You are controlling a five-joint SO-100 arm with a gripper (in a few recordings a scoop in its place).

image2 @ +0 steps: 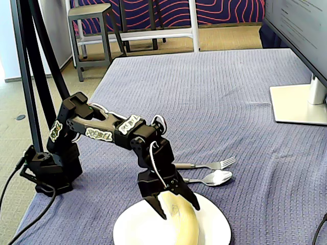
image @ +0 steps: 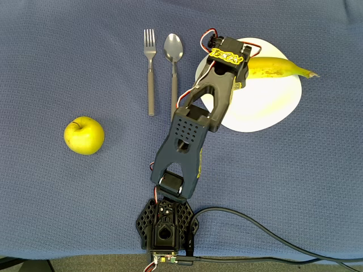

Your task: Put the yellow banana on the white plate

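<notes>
Banana (image: 279, 67) on the white plate (image: 266, 107), lying across its far part in the overhead view, stem tip poking past the rim at the right. Seen in the fixed view (image2: 184, 219) running from between the fingers toward the bottom edge of the picture, resting on the plate (image2: 214, 224).

Gripper (image2: 173, 204) pointed down over the plate's near-arm side, jaws apart and straddling the banana's end (one finger on either side, no clear squeeze visible from here). From above, gripper (image: 241, 71) mostly covered by the wrist block, so the finger gap not readable there.

Arm stretched out from its base at the bottom of the overhead view, angled up and to the right toward the plate.

Spoon (image: 173, 68) and fork (image: 150, 71) side by side, handles toward the arm's base, just left of the plate in the overhead view; spoon the nearer of the two. In the fixed view, spoon (image2: 214, 178) and fork (image2: 214, 165) lay just behind the plate.

Yellow-green apple (image: 84, 135) well apart, off to the left on the blue cloth (image: 57, 56).
</notes>
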